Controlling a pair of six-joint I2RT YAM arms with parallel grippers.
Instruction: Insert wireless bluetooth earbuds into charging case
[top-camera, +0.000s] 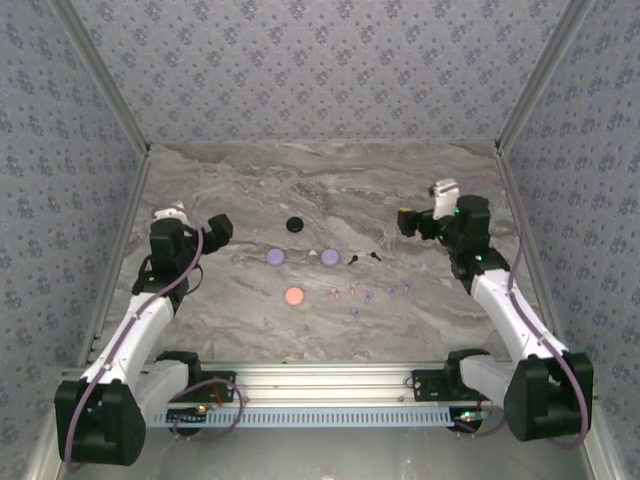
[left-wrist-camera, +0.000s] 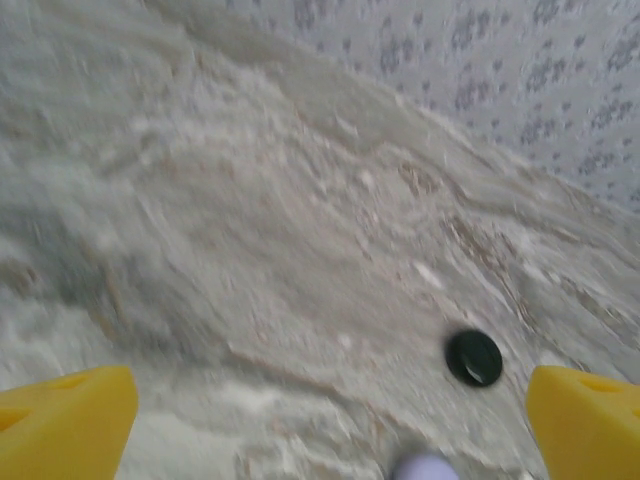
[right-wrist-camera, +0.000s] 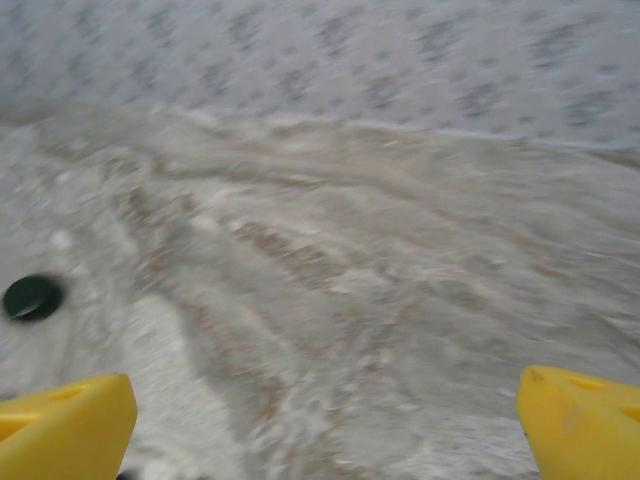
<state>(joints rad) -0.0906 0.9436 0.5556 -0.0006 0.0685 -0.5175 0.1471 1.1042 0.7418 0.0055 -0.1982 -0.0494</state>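
Eight or so earbuds (top-camera: 368, 296) lie loose on the marble-patterned table (top-camera: 250, 180), scattered right of centre. Two black ones sit farthest back; the pinkish-pale and lilac ones form a ragged row nearer the arms. None is seated in anything. Each lies apart from its neighbours, which should permit picking one at a time.

Just left of them lie four round discs: a black disc (top-camera: 294, 224) farthest back, two lilac discs (top-camera: 275, 257) in the middle and a salmon disc (top-camera: 293, 296) nearest. Their colours match the buds, so they are probably the charging cases. Whether any is open is too small to tell.

Left gripper (top-camera: 215, 232) hangs well left of the discs, jaws spread wide, holding and touching nothing. Its yellow fingers (left-wrist-camera: 70, 420) frame bare table and the black disc.

Right gripper (top-camera: 405, 220) hangs right of the earbuds, equally wide apart and empty, with its yellow pads (right-wrist-camera: 60, 425) clear of everything.
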